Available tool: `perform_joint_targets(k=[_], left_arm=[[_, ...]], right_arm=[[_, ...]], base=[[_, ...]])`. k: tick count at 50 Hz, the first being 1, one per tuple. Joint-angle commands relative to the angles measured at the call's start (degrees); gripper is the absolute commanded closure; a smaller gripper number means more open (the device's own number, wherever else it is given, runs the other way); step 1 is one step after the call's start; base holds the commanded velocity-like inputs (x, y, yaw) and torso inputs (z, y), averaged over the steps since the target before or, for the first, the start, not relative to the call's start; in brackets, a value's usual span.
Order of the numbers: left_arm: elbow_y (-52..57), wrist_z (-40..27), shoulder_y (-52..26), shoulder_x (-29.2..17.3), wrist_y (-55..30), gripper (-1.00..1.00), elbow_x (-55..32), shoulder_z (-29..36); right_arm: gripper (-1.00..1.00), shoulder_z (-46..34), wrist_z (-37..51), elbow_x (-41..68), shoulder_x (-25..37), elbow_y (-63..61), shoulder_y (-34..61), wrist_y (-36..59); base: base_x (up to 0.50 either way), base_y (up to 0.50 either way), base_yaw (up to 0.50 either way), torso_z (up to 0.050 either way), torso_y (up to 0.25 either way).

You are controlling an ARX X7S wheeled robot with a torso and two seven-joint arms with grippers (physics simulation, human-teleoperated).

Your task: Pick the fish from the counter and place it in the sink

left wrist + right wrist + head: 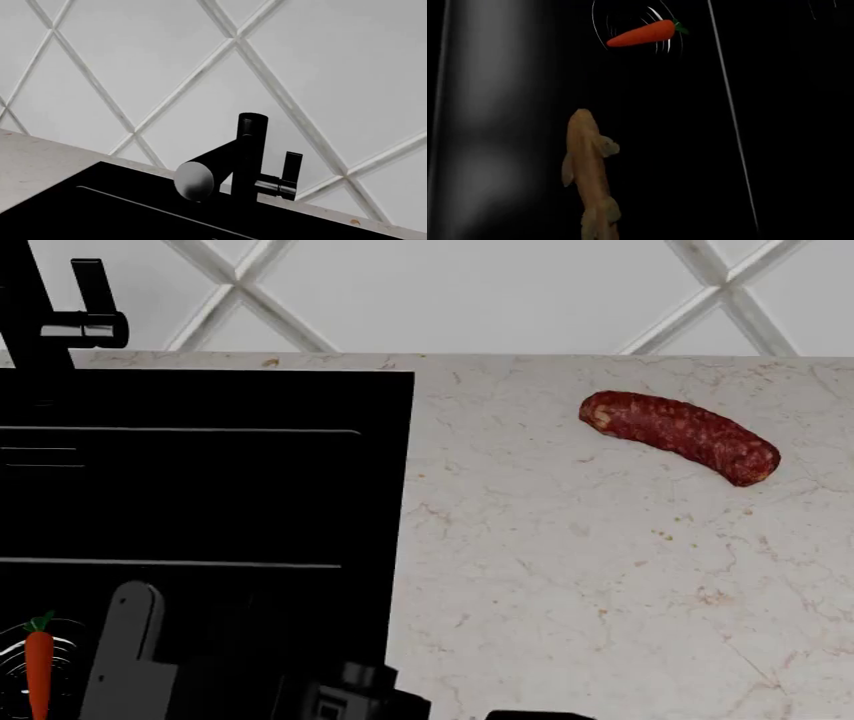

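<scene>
Fish (587,170) over black sink (200,490), carrot (642,32) near. Sausage (681,435) on counter (561,570). Jaw state of both grippers: cannot tell.

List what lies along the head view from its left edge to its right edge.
carrot → faucet → sink → counter → sausage

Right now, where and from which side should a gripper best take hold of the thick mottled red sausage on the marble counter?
Grip the thick mottled red sausage at its middle, from above, jaws across its width. It lies flat and slightly curved on the white marble counter, with open stone around it.
</scene>
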Motion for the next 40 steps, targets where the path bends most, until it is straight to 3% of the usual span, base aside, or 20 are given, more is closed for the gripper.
perform_joint_targets(k=[1, 14, 24, 25, 27, 28, 30, 40], left_arm=[[-0.8, 0.2, -0.4, 0.8, 0.1, -1.00, 1.0, -0.5], [-0.7, -0.1, -0.6, 0.6, -0.1, -1.00, 0.6, -0.1], [-1.3, -0.3, -0.3, 0.5, 0.7, -1.00, 0.7, 0.2], [-1.4, -0.3, -0.1, 0.4, 0.8, -1.00, 0.7, 0.2], [-1.9, -0.2, -0.1, 0.4, 1.2, -1.00, 0.9, 0.6], [-1.9, -0.3, -0.2, 0.5, 1.1, -1.00, 0.8, 0.7], [-1.8, -0.3, -0.2, 0.5, 1.1, -1.00, 0.8, 0.8], [-0.9, -0.7, -0.7, 0.3, 0.0, -1.00, 0.2, 0.6]], right_arm=[[-1.00, 0.5, 2.0, 5.8, -0.5, 1.4, 1.6, -2.2], [-1.00, 0.6, 7.4, 29.1, -0.5, 6.3, 15.7, -14.1], [-1.00, 1.3, 8.7, 35.4, -0.2, 10.1, 20.9, -19.4], [-1.00, 2.1, 10.3, 36.1, 2.1, 6.5, 21.2, -19.6], [-1.00, 7.2, 26.7, 43.4, 19.3, -10.7, 22.5, -18.1], [-1.00, 7.3, 27.5, 43.8, 22.6, -19.3, 23.0, -17.6], [-1.00, 7.8, 29.8, 44.3, 25.3, -29.4, 23.2, -17.4], [-1.00, 10.9, 37.6, 46.9, 39.9, -43.0, 21.7, -19.3]], base=[[0.00, 0.00, 0.00, 0.000, 0.000], [0.00, 0.00, 0.00, 0.000, 0.000], [0.00, 0.00, 0.00, 0.000, 0.000], [0.00, 0.00, 0.00, 0.000, 0.000], [0.00, 0.00, 0.00, 0.000, 0.000], [0.00, 0.00, 0.00, 0.000, 0.000], [0.00, 0.00, 0.00, 0.000, 0.000], [0.00, 0.00, 0.00, 0.000, 0.000]])
